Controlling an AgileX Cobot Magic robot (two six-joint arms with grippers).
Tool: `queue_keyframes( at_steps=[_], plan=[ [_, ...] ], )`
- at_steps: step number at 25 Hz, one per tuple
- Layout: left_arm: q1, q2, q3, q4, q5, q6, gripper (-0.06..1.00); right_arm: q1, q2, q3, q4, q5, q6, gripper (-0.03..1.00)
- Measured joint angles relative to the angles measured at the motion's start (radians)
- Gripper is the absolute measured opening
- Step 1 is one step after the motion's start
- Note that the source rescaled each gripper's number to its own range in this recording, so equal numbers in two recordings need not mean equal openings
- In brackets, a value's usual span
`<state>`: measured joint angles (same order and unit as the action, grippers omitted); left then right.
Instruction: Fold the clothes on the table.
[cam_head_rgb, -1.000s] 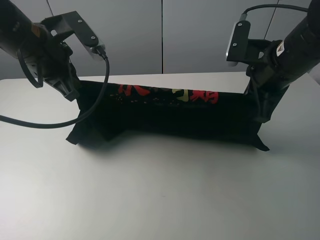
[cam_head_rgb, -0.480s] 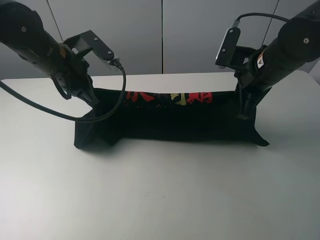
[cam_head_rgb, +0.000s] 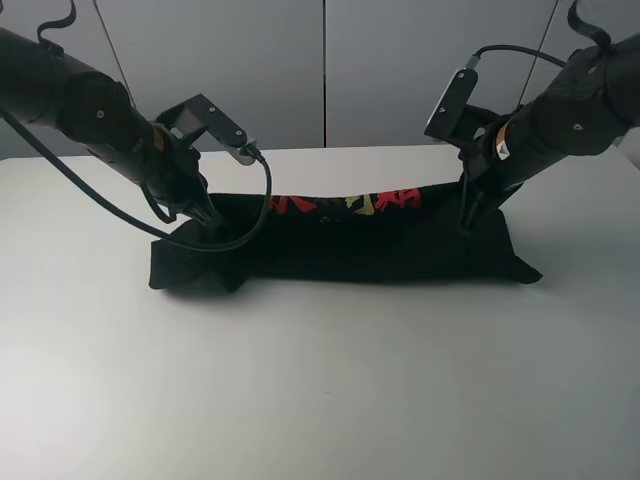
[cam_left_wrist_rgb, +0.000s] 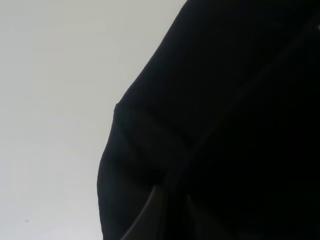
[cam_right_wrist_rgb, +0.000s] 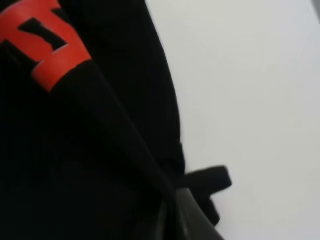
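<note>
The black T-shirt (cam_head_rgb: 350, 248) lies as a long folded band across the far part of the white table (cam_head_rgb: 320, 380). Its red and yellow characters (cam_head_rgb: 350, 202) show along the raised back edge. My left gripper (cam_head_rgb: 207, 218) is shut on the shirt's left end, low over the table. My right gripper (cam_head_rgb: 468, 216) is shut on the right end, with the cloth edge lifted a little. In the left wrist view black cloth (cam_left_wrist_rgb: 225, 100) fills the right part of the frame. In the right wrist view the gripper (cam_right_wrist_rgb: 172, 215) pinches cloth (cam_right_wrist_rgb: 75, 150) below a red character (cam_right_wrist_rgb: 45, 35).
The left arm's black cable (cam_head_rgb: 264, 200) loops down over the shirt's left part. A grey panelled wall (cam_head_rgb: 320, 70) stands behind the table's far edge. Bare white tabletop lies in front of the shirt and at both sides.
Both grippers have come down and slightly inward with the shirt's upper edge. The held cloth has sunk from a raised, stretched band to a low one near the table.
</note>
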<state>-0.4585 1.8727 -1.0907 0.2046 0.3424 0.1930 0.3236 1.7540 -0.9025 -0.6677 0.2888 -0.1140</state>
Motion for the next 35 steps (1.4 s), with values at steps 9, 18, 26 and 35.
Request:
queue_keyframes(
  at_steps=[9, 18, 26, 35],
  plan=[
    [0.013, 0.014, 0.0, 0.002, -0.11, -0.067, 0.11, -0.004, 0.09, 0.0, -0.254, -0.064, 0.266, 0.08],
    [0.052, 0.027, 0.0, -0.006, -0.198, -0.188, 0.6, -0.058, 0.113, 0.0, -0.36, -0.135, 0.523, 0.58],
    [0.089, 0.031, 0.0, -0.06, -0.105, -0.435, 0.9, -0.058, 0.113, -0.028, -0.296, 0.001, 0.872, 0.99],
    [0.089, 0.081, -0.117, -0.064, 0.13, -0.448, 0.9, -0.062, 0.115, -0.206, 0.221, 0.302, 0.466, 0.99]
  ],
)
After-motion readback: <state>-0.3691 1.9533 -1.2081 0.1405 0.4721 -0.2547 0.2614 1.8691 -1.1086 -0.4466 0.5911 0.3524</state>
